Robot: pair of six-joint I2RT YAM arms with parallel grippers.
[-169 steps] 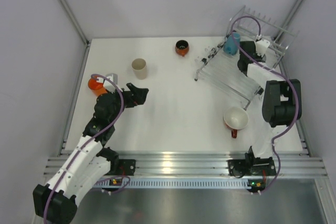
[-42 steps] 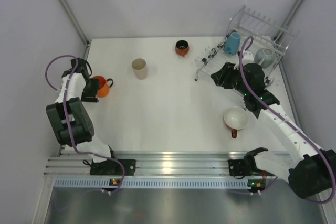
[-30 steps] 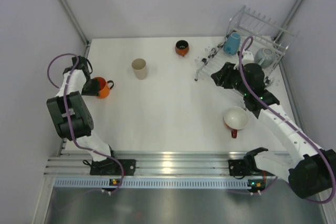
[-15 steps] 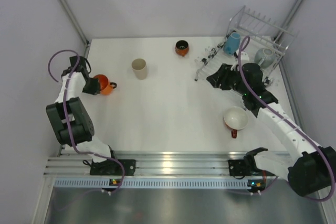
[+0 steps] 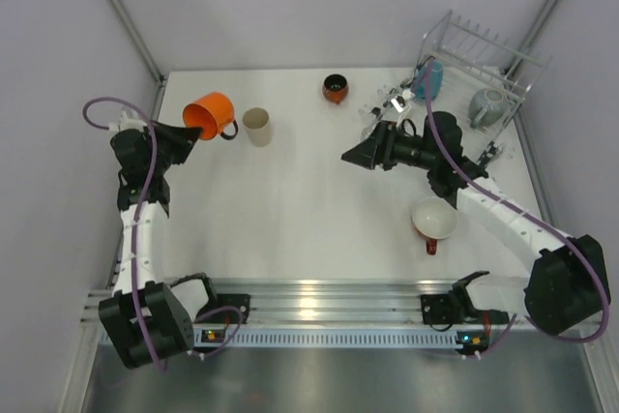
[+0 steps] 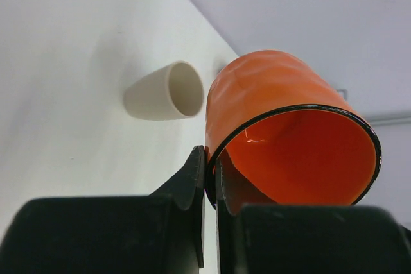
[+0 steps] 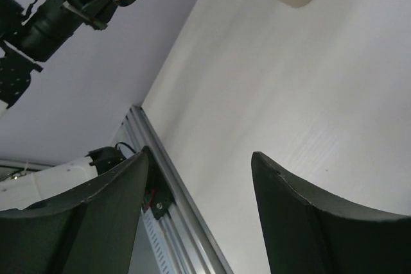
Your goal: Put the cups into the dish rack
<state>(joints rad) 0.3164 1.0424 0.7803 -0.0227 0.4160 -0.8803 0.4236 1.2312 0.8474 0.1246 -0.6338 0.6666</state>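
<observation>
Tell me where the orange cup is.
Top view, far left: the orange cup is held tilted by its rim in the left gripper, just left of the beige tumbler.

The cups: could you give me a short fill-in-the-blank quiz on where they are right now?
The left gripper pinches the rim of the lifted cup, whose colour is ____.
In the dish rack sit the light blue cup and a mug coloured ____.
The right gripper stands open and holds ____.
Missing words: orange; grey; nothing.
</observation>
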